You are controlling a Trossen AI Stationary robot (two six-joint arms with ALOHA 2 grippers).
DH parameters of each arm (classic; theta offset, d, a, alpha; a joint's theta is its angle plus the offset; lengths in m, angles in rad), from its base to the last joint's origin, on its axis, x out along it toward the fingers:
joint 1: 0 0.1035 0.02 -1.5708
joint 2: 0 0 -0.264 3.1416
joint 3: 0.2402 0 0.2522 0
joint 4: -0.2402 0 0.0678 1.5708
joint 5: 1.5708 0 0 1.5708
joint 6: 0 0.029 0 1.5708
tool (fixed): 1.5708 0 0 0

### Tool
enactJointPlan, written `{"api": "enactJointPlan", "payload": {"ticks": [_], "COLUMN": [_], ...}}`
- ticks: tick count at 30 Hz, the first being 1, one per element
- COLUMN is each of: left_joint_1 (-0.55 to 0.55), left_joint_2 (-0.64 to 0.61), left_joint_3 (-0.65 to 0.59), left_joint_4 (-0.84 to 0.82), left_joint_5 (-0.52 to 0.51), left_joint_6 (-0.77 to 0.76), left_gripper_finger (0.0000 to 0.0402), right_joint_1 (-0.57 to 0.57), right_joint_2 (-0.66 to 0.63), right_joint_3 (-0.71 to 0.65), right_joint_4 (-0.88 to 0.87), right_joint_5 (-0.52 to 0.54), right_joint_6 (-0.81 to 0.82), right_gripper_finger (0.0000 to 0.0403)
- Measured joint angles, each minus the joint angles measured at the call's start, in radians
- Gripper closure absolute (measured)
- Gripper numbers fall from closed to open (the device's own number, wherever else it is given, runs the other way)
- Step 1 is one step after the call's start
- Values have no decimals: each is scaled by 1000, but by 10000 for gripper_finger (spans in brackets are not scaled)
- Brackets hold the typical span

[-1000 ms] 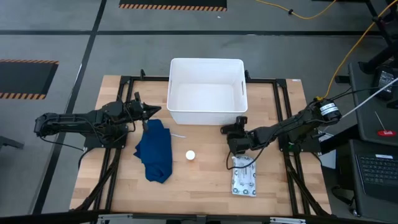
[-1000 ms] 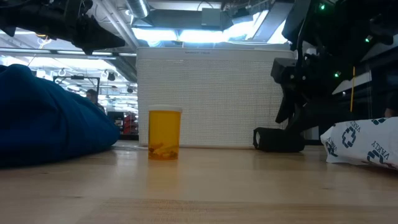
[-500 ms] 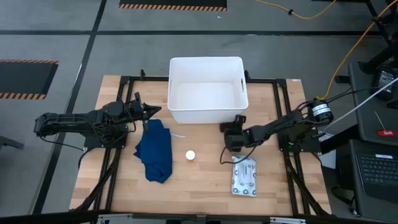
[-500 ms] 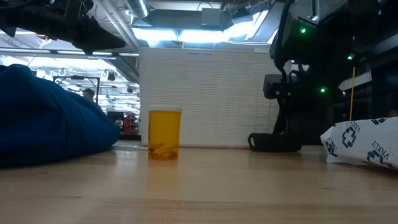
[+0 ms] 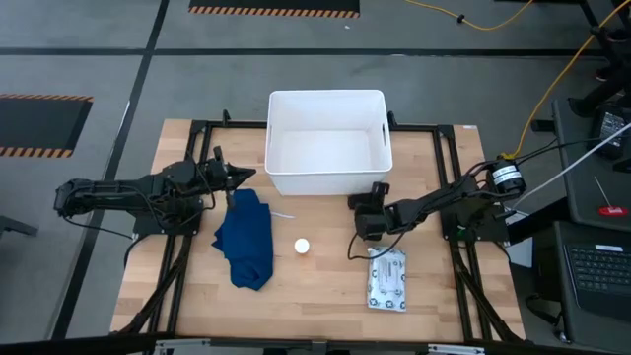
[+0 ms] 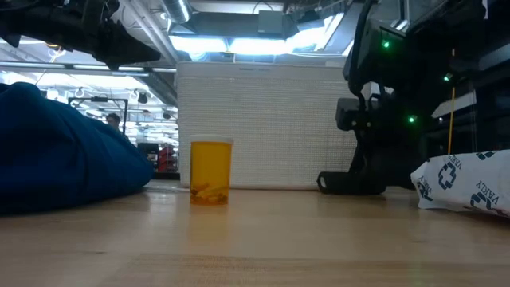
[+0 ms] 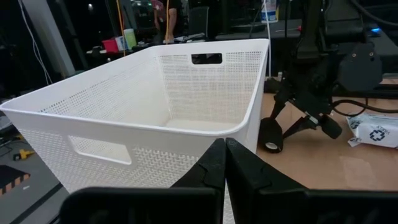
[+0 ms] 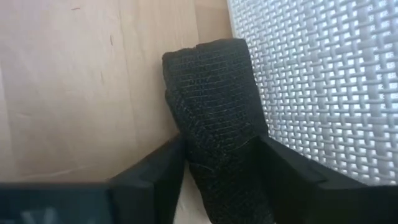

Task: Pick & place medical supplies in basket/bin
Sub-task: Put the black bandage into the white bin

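Observation:
The white tub (image 5: 328, 143) stands at the table's far middle. The black cylinder (image 8: 211, 118) lies on its side on the table by the tub's near wall, also seen in the low view (image 6: 339, 182) and the left wrist view (image 7: 269, 134). My right gripper (image 5: 362, 209) is down at it, fingers closing on either side (image 8: 221, 148). The dark blue cloth (image 5: 246, 239) lies heaped at the left. The white-orange bottle (image 5: 302, 246) stands upright on its base. The printed packet (image 5: 386, 279) lies flat. My left gripper (image 5: 244, 177) is shut and empty above the cloth's far end. My right gripper has the black cylinder's two long sides (image 8: 186, 155) between its two fingers (image 8: 155, 171). The fingers come slanting down from the table's right and lie along the cylinder. The cylinder rests on the table beside the tub's mesh wall (image 8: 323, 81).
Black frame rails (image 5: 449, 197) run along the table's left and right sides. Bare wood (image 5: 315, 291) lies between the cloth and the packet. Benches and a person show in the room beyond.
My right gripper was already at the black cylinder by the tub and has gone down a little. It has moved little in the last half second. My left gripper has kept still.

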Motion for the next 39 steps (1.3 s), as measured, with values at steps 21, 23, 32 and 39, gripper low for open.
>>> {"api": "enactJointPlan", "payload": {"ticks": [21, 23, 32, 39], "left_joint_1": [0, 0, 0, 0], "left_joint_2": [0, 0, 0, 0], "left_joint_3": [0, 0, 0, 0], "left_joint_4": [0, 0, 0, 0], "left_joint_5": [0, 0, -2, -1], "left_joint_6": [0, 0, 0, 0], "left_gripper_finger": [398, 398, 398, 398], "right_joint_1": [57, 73, 164, 217], "right_joint_2": [6, 6, -8, -119], "right_joint_3": [106, 134, 245, 309], "right_joint_4": [-173, -230, -301, -333], "right_joint_5": [-57, -59, -100, -93], "right_joint_6": [110, 146, 189, 209], "right_gripper_finger": [365, 365, 365, 365]}}
